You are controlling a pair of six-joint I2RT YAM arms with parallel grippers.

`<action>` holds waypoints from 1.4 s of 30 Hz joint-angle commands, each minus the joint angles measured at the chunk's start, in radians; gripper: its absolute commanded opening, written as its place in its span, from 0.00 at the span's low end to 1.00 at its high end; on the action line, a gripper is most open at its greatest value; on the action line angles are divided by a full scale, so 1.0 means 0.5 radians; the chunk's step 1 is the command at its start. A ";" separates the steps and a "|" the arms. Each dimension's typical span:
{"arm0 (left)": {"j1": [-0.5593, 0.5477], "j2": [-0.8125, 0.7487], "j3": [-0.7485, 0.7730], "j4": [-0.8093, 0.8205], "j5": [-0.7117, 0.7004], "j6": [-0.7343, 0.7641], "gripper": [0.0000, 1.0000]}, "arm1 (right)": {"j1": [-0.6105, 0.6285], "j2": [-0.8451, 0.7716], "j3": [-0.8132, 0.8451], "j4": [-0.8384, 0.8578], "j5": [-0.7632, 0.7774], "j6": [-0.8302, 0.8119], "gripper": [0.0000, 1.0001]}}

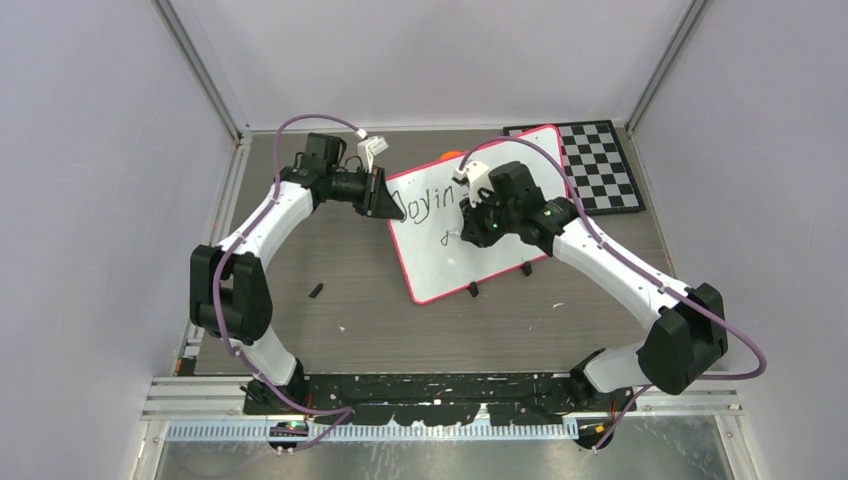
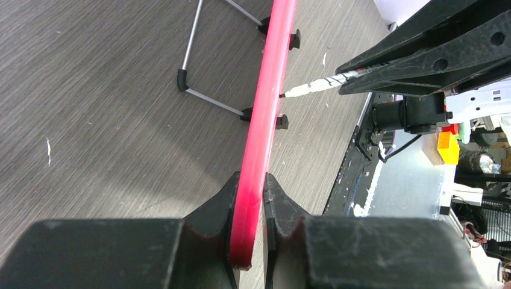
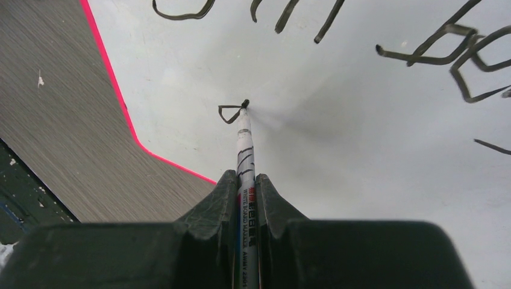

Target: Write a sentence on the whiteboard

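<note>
- My left gripper [image 1: 384, 200] is clamped on the board [image 1: 455, 268] at its left edge; in the left wrist view the pink rim [image 2: 269, 90] runs straight out from between the closed fingers
- The board sits mid-table, turned at a slant, its far right corner lying over the left part of the checkerboard [image 1: 600, 165]
- My right gripper [image 1: 468, 232] hangs over the board's middle, squeezed tight on a marker [image 3: 244, 144] whose tip touches the white surface
- The sentence [image 1: 420, 203] reads "Joyin" along the top line, with one small looped stroke beneath it at the marker tip
- Bare white lies to the right of the tip and down to the near edge, where two black clips [image 1: 473, 290] stick out
- Beyond the rim a wire stand [image 2: 182, 79] rests on the table [image 1: 330, 250]
- I have open tabletop to the left of the board and nearer than it; a small black piece [image 1: 316, 291] lies there, well apart from the board
- Grey walls [image 1: 90, 200] close in both sides; the checkerboard's right edge is near the right one
</note>
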 commanded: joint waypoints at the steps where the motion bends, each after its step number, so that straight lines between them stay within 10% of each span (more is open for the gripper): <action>1: -0.003 -0.034 -0.012 0.063 -0.147 0.085 0.00 | -0.008 -0.023 -0.076 0.031 0.018 -0.008 0.00; 42: -0.003 -0.046 -0.012 0.055 -0.122 0.085 0.00 | -0.145 -0.024 0.153 0.012 -0.037 0.059 0.00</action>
